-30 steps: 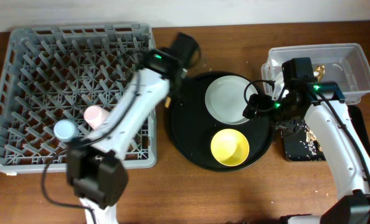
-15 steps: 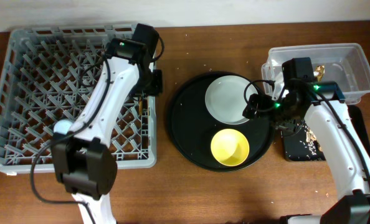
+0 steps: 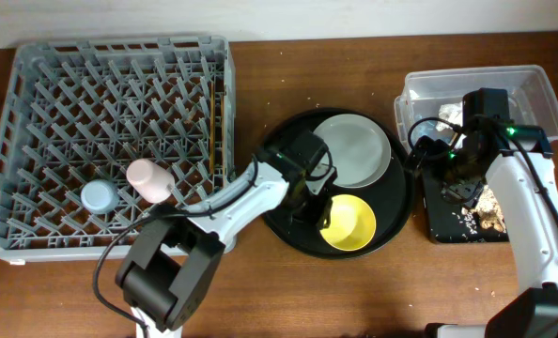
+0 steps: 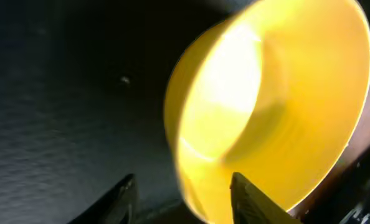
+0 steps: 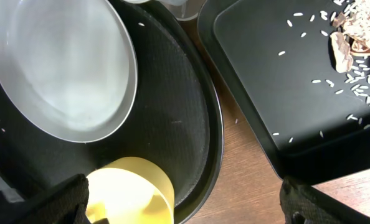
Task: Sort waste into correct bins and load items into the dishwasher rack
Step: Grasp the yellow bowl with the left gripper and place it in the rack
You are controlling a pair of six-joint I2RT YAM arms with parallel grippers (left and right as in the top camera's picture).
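Left fingers at the bowl's rim

My left gripper (image 4: 184, 182) has its fingers apart, and the near wall of the yellow bowl (image 3: 347, 222) looks to lie between them. The bowl sits at 6 o'clock on the round black tray (image 3: 288, 237), its body at 3 o'clock from me. My right gripper (image 5: 185, 202), also spread, hangs farther off.

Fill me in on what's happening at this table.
The left gripper is open, its fingers straddling the rim of the yellow bowl. The bowl sits on the round black tray beside the grey plate. The right gripper is open and empty, over the gap between that tray and the black rectangular tray holding food scraps. The pink cup and blue cup are already in the dishwasher rack.
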